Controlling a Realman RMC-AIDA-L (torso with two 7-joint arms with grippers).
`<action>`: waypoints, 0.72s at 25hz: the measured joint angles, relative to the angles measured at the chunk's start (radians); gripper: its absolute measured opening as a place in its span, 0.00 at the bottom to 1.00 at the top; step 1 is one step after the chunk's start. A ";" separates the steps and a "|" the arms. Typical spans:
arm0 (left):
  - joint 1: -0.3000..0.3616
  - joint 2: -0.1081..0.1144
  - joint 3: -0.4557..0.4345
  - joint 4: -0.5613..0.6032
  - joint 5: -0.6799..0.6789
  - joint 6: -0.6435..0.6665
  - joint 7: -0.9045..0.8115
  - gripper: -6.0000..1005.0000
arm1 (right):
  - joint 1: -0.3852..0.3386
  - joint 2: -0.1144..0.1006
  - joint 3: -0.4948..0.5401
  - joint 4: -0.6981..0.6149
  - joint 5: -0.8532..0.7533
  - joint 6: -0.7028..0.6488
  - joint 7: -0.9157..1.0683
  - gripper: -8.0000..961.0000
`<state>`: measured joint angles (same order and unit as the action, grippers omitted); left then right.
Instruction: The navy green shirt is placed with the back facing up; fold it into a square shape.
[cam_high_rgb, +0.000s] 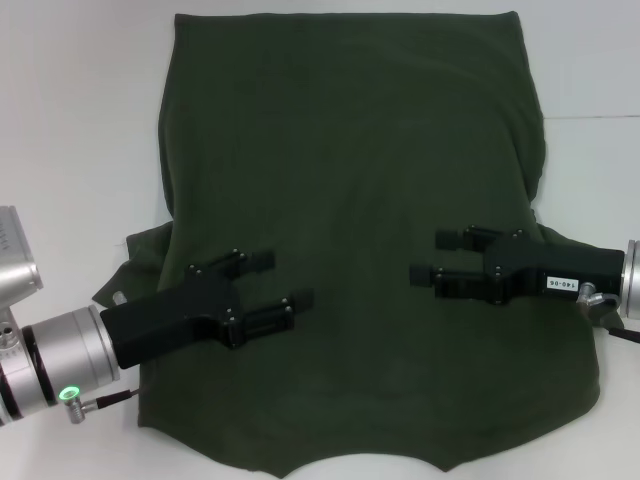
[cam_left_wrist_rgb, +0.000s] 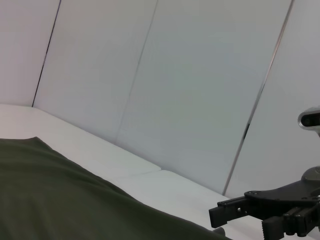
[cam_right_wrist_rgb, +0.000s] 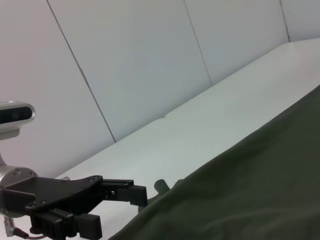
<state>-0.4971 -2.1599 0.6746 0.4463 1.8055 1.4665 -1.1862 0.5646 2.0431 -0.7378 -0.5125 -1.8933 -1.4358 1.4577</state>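
Shirt (cam_high_rgb: 350, 200) spread flat over table (cam_high_rgb: 70, 130), filling frame centre; left gripper (cam_high_rgb: 268, 290) lower left and right gripper (cam_high_rgb: 432, 258) centre right above it, both spread open, empty; risk: uneven pinches would skew the fold, bunching soft knit.

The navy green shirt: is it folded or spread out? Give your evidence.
Partly folded. The navy green shirt lies flat, its sides turned in, not square. Both open grippers, left and right, are over it.
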 joint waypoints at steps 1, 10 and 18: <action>0.000 0.000 0.000 0.000 -0.001 0.000 0.000 0.84 | 0.000 0.000 0.000 -0.001 0.000 0.000 0.003 0.93; 0.000 0.000 -0.002 0.000 0.000 0.000 -0.001 0.84 | 0.000 0.000 0.000 -0.003 0.003 0.000 0.007 0.93; 0.000 0.001 -0.021 0.003 -0.003 -0.038 -0.039 0.83 | 0.000 0.001 0.001 -0.003 0.005 -0.005 0.008 0.93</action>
<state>-0.4969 -2.1586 0.6535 0.4488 1.8023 1.4286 -1.2257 0.5645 2.0444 -0.7364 -0.5155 -1.8881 -1.4409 1.4659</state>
